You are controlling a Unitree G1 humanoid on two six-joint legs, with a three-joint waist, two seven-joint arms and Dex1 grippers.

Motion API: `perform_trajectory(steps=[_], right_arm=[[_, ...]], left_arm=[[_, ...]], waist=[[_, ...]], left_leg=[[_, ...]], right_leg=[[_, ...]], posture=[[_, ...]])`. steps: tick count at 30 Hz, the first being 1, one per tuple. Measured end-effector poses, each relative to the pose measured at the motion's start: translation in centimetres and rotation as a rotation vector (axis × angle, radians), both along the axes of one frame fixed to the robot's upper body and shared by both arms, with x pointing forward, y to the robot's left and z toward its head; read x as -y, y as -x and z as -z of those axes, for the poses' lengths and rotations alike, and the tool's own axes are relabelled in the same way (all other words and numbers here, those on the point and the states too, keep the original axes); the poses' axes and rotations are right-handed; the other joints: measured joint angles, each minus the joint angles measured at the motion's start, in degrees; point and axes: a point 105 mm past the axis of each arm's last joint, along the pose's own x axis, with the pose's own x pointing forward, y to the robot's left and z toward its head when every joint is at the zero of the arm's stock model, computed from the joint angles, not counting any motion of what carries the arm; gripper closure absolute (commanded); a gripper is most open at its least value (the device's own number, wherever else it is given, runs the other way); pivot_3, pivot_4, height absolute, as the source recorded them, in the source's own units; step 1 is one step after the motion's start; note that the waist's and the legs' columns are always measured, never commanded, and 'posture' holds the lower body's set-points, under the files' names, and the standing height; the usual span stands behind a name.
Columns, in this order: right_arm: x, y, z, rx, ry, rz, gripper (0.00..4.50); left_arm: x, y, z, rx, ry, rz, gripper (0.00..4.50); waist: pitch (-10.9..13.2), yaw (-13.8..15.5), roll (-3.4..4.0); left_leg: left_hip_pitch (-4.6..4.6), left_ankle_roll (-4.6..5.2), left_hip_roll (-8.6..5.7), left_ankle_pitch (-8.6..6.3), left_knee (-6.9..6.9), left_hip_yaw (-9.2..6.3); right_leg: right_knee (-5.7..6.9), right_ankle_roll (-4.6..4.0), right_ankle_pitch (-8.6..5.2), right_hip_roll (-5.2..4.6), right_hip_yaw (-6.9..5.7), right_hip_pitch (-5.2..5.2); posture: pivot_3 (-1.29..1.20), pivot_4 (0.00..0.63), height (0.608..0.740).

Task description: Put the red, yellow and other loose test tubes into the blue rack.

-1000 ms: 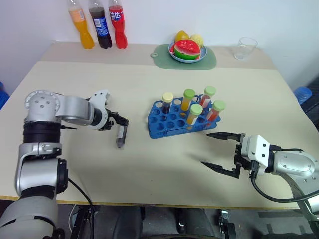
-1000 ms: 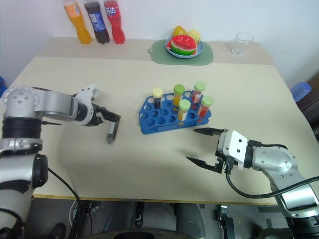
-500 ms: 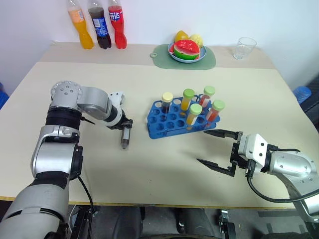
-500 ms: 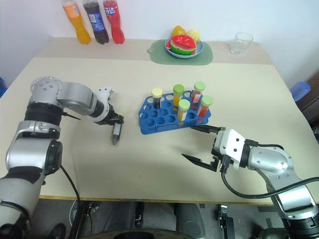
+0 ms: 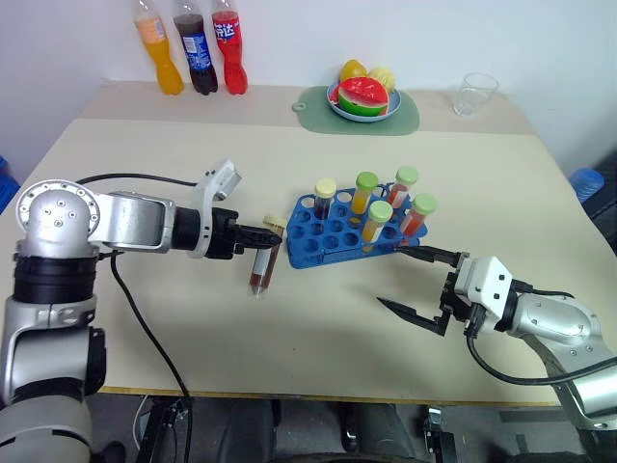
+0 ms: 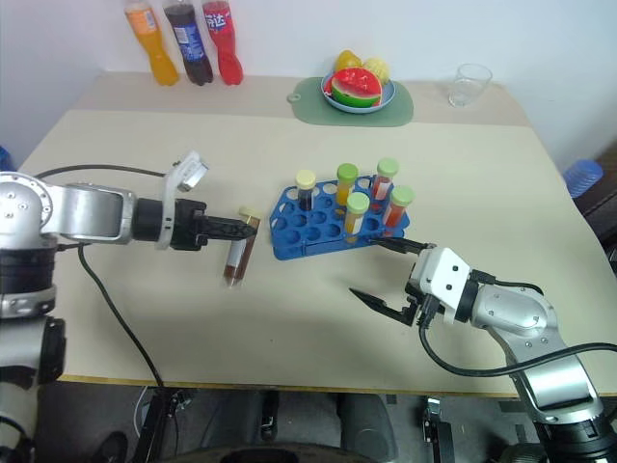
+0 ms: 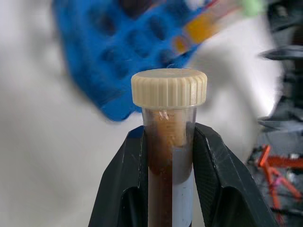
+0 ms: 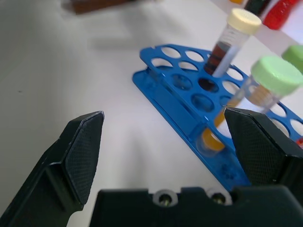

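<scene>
Tube now off the table, clamped under its cap by left gripper, hanging just left of rack; insertion comes next. Right gripper spread wide, empty.

Silver arms with black cables, white wrist housings and black two-fingered claws.

Ribbed plastic cap, prob. matt tabletop
</scene>
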Motion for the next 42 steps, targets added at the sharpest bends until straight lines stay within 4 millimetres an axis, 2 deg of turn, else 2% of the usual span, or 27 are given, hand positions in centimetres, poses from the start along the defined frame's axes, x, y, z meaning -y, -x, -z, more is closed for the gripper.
perform_trajectory(steps=[1, 4, 7, 13, 20, 26, 30, 37, 38, 40, 42], right_arm=[[0.0, -0.1, 0.0, 0.001, -0.001, 0.006, 0.00], [0.2, -0.2, 0.2, 0.005, -0.018, 0.038, 0.00], [0.5, -0.3, 0.5, 0.004, -0.017, 0.070, 0.00], [1.5, 0.1, 1.3, 0.000, -0.021, 0.160, 0.00], [1.7, 0.4, 0.9, 0.031, -0.025, 0.206, 0.00], [2.0, 0.5, 1.1, 0.037, -0.024, 0.241, 0.00], [2.0, 0.5, 1.2, 0.038, -0.029, 0.249, 0.00], [2.1, 0.5, 1.2, 0.040, -0.031, 0.255, 0.00], [2.1, 0.5, 1.1, 0.040, -0.031, 0.255, 0.00], [2.1, 0.5, 1.1, 0.041, -0.031, 0.255, 0.00], [2.1, 0.4, 1.1, 0.043, -0.032, 0.254, 0.00]], left_arm=[[0.4, -0.3, -0.4, 0.073, 0.035, 0.013, 3.77], [2.5, -0.8, -2.1, 0.469, 0.267, 0.096, 3.77], [4.8, -1.0, -1.7, 0.635, 0.299, 0.182, 3.77], [6.6, -2.1, -0.2, 0.736, 0.336, 0.268, 3.77], [7.3, -3.5, 3.2, 0.755, 0.266, 0.287, 3.77], [7.8, -4.4, 3.6, 0.798, 0.250, 0.284, 3.77], [7.9, -4.8, 5.6, 0.758, 0.210, 0.279, 3.77], [7.9, -4.5, 5.7, 0.757, 0.218, 0.309, 3.77], [7.7, -4.5, 5.7, 0.717, 0.242, 0.305, 2.75], [7.5, -4.5, 5.8, 0.643, 0.288, 0.294, 1.77], [7.6, -4.3, 5.7, 0.653, 0.289, 0.296, 0.72]], waist=[[0.0, 0.0, 0.00], [0.0, 0.0, 0.04], [0.0, 0.2, 0.04], [0.0, -0.2, 0.04], [0.0, -0.1, 0.05], [0.0, -0.1, 0.05], [0.0, -0.1, 0.04], [0.0, -0.1, 0.04], [0.0, -0.1, 0.04], [0.0, -0.2, 0.04], [0.0, -0.1, 0.04]], left_leg=[[-0.01, 0.01, 0.00, -0.01, 0.00, 0.00], [-0.06, 0.03, 0.00, -0.02, 0.00, 0.08], [-0.07, 0.16, -0.01, -0.09, 0.07, 0.08], [-0.06, 0.29, 0.02, -0.15, 0.09, 0.07], [-0.07, 0.32, 0.03, -0.17, 0.11, 0.05], [-0.05, 0.33, 0.02, -0.17, 0.11, 0.04], [-0.06, 0.34, 0.04, -0.18, 0.11, 0.01], [-0.06, 0.35, 0.04, -0.18, 0.11, 0.01], [-0.06, 0.35, 0.04, -0.18, 0.11, 0.01], [-0.06, 0.35, 0.04, -0.18, 0.11, 0.01], [-0.06, 0.36, 0.04, -0.18, 0.11, 0.00]], right_leg=[[-0.02, 0.00, 0.00, 0.00, 0.00, 0.00], [-0.15, -0.04, 0.02, -0.04, 0.00, 0.01], [-0.16, -0.04, 0.02, -0.04, 0.01, 0.03], [-0.11, -0.01, 0.02, 0.03, 0.03, -0.01], [-0.10, 0.00, 0.02, 0.03, 0.03, -0.01], [-0.09, 0.01, 0.03, 0.04, 0.03, 0.02], [-0.07, 0.02, 0.03, 0.06, 0.02, 0.00], [-0.08, 0.01, 0.02, 0.06, 0.02, 0.01], [-0.08, 0.01, 0.02, 0.06, 0.02, 0.01], [-0.07, 0.02, 0.02, 0.06, 0.03, 0.01], [-0.07, 0.02, 0.02, 0.06, 0.02, 0.01]], posture=[[0.00, 0.150, 0.740], [0.00, 0.150, 0.740], [0.00, 0.150, 0.740], [0.00, 0.150, 0.740], [0.00, 0.150, 0.740], [0.00, 0.150, 0.740], [0.00, 0.150, 0.740], [0.00, 0.150, 0.740], [0.00, 0.150, 0.740], [0.00, 0.150, 0.740], [0.00, 0.150, 0.740]])
